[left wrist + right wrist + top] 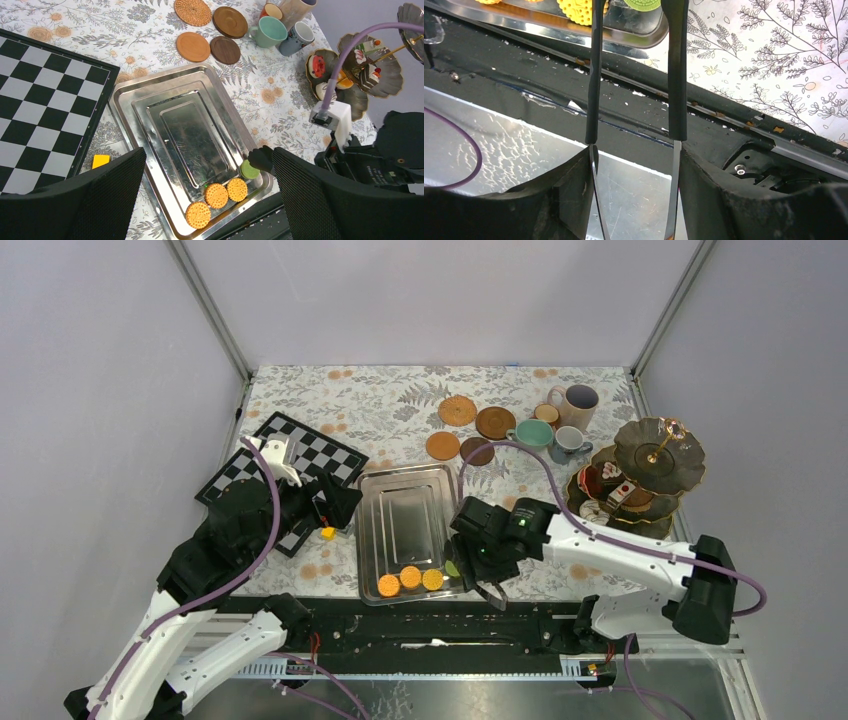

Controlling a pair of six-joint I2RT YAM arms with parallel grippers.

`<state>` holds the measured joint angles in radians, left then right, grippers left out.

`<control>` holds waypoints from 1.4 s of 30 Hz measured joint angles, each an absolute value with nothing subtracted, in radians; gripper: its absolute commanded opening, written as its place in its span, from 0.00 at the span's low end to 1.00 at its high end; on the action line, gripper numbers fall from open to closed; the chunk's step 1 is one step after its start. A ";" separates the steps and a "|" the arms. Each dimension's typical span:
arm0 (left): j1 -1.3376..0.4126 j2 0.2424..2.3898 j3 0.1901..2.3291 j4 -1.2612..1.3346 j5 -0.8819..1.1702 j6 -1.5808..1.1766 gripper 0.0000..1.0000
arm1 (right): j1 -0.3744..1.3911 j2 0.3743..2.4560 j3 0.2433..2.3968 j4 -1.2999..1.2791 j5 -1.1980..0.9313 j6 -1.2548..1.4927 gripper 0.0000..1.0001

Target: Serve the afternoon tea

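Observation:
Three orange biscuits (411, 577) (216, 195) and a green biscuit (452, 568) (249, 170) lie at the near end of the steel tray (368, 530). My right gripper (482, 548) (634, 167) holds a pair of black-tipped metal tongs (676, 75). The tongs' tips (261, 157) sit at the green biscuit (642, 4) in the tray's near right corner. My left gripper (335, 505) (209, 152) hangs open over the tray's left side, holding nothing. Mugs (578, 400), coasters (457, 410) and the three-tier stand (655, 455) with pastries stand at the far right.
A chessboard (290, 455) lies left of the tray under my left arm, with a small yellow block (327, 533) (100, 161) beside it. The black rail of the table's near edge (724, 125) runs just below the tray. The right arm's cable (540, 465) arcs over the table.

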<state>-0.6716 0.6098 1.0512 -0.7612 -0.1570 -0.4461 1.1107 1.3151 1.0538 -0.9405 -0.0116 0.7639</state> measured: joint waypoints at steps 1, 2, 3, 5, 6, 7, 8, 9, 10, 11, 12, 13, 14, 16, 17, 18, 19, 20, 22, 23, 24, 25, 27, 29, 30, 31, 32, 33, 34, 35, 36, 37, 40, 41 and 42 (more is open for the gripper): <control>-0.672 0.610 1.051 -0.761 -0.157 -0.446 0.99 | 1.111 1.307 1.054 -0.942 -0.012 0.765 0.62; -0.672 0.610 1.051 -0.761 -0.157 -0.446 0.99 | 1.111 1.295 1.053 -0.945 -0.016 0.767 0.62; -0.672 0.610 1.050 -0.761 -0.157 -0.446 0.99 | 1.111 1.284 1.052 -0.950 -0.019 0.769 0.62; -0.672 0.610 1.048 -0.759 -0.157 -0.446 0.99 | 1.111 1.264 1.045 -0.960 -0.023 0.776 0.62; -0.672 0.611 1.047 -0.757 -0.157 -0.446 0.99 | 1.111 1.260 1.043 -0.961 -0.027 0.778 0.62; -0.672 0.612 1.045 -0.755 -0.157 -0.446 0.99 | 1.111 1.259 1.040 -0.961 -0.029 0.780 0.62; -0.672 0.612 1.045 -0.753 -0.156 -0.446 0.99 | 1.113 1.260 1.038 -0.961 -0.032 0.780 0.62; -0.672 0.614 1.045 -0.752 -0.156 -0.446 0.99 | 1.115 1.262 1.035 -0.961 -0.038 0.781 0.62; -0.672 0.616 1.045 -0.751 -0.156 -0.446 0.99 | 1.117 1.265 1.033 -0.961 -0.043 0.781 0.62; -0.672 0.617 1.045 -0.749 -0.156 -0.446 0.99 | 1.119 1.270 1.032 -0.961 -0.046 0.781 0.62; -0.672 0.618 1.045 -0.747 -0.155 -0.446 0.99 | 1.121 1.276 1.031 -0.960 -0.049 0.781 0.62; -0.672 0.618 1.045 -0.746 -0.153 -0.446 0.99 | 1.123 1.287 1.031 -0.959 -0.052 0.781 0.62; -0.672 0.618 1.045 -0.746 -0.153 -0.446 0.99 | 1.124 1.296 1.030 -0.959 -0.055 0.781 0.62; -0.672 0.617 1.045 -0.746 -0.153 -0.446 0.99 | 1.127 1.319 1.029 -0.958 -0.057 0.779 0.62; -0.672 0.617 1.045 -0.746 -0.153 -0.446 0.99 | 1.127 1.333 1.029 -0.956 -0.059 0.776 0.63; -0.672 0.617 1.045 -0.746 -0.153 -0.446 0.99 | 1.127 1.344 1.029 -0.953 -0.062 0.773 0.63; -0.672 0.617 1.045 -0.746 -0.153 -0.446 0.99 | 1.127 1.356 1.029 -0.948 -0.062 0.769 0.63; -0.672 0.617 1.045 -0.746 -0.153 -0.446 0.99 | 1.127 1.369 1.029 -0.942 -0.061 0.763 0.63; -0.672 0.617 1.045 -0.746 -0.153 -0.446 0.99 | 1.128 1.411 1.040 -0.931 -0.045 0.746 0.63; -0.672 0.617 1.045 -0.746 -0.153 -0.446 0.99 | 1.128 1.444 1.056 -0.930 -0.033 0.736 0.63; -0.672 0.617 1.045 -0.746 -0.153 -0.446 0.99 | 1.128 1.480 1.080 -0.929 -0.016 0.721 0.63; -0.672 0.617 1.045 -0.746 -0.153 -0.446 0.99 | 1.128 1.510 1.101 -0.928 -0.001 0.710 0.63; -0.672 0.617 1.045 -0.746 -0.153 -0.445 0.99 | 1.128 1.583 1.168 -0.926 0.033 0.669 0.63; -0.672 0.617 1.045 -0.746 -0.153 -0.445 0.99 | 1.128 1.645 1.232 -0.914 0.060 0.625 0.63; -0.672 0.617 1.045 -0.746 -0.153 -0.445 0.99 | 1.128 1.675 1.266 -0.910 0.072 0.603 0.63; -0.672 0.617 1.045 -0.747 -0.153 -0.446 0.99 | 1.128 1.711 1.311 -0.912 0.087 0.577 0.63; -0.672 0.617 1.045 -0.747 -0.153 -0.446 0.99 | 1.129 1.734 1.337 -0.911 0.094 0.562 0.63; -0.672 0.617 1.045 -0.747 -0.153 -0.446 0.99 | 1.129 1.753 1.362 -0.912 0.100 0.546 0.63; -0.672 0.617 1.045 -0.747 -0.153 -0.446 0.99 | 1.129 1.759 1.374 -0.915 0.105 0.535 0.62; -0.672 0.616 1.045 -0.747 -0.154 -0.446 0.99 | 1.129 1.758 1.378 -0.924 0.107 0.526 0.62; -0.672 0.614 1.045 -0.748 -0.154 -0.446 0.99 | 1.129 1.750 1.379 -0.941 0.108 0.519 0.62; -0.672 0.611 1.045 -0.748 -0.157 -0.446 0.99 | 1.129 1.741 1.378 -0.959 0.107 0.517 0.61; -0.672 0.602 1.045 -0.747 -0.159 -0.446 0.99 | 1.130 1.669 1.357 -0.999 0.086 0.516 0.60; -0.672 0.602 1.045 -0.746 -0.159 -0.446 0.99 | 1.131 1.629 1.337 -1.006 0.075 0.517 0.60; -0.672 0.603 1.044 -0.746 -0.159 -0.446 0.99 | 1.132 1.593 1.318 -1.012 0.059 0.517 0.60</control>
<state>-0.6716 0.6025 1.0439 -0.7460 -0.1593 -0.4458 1.1316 1.5929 1.3178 -1.0119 0.0586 0.5167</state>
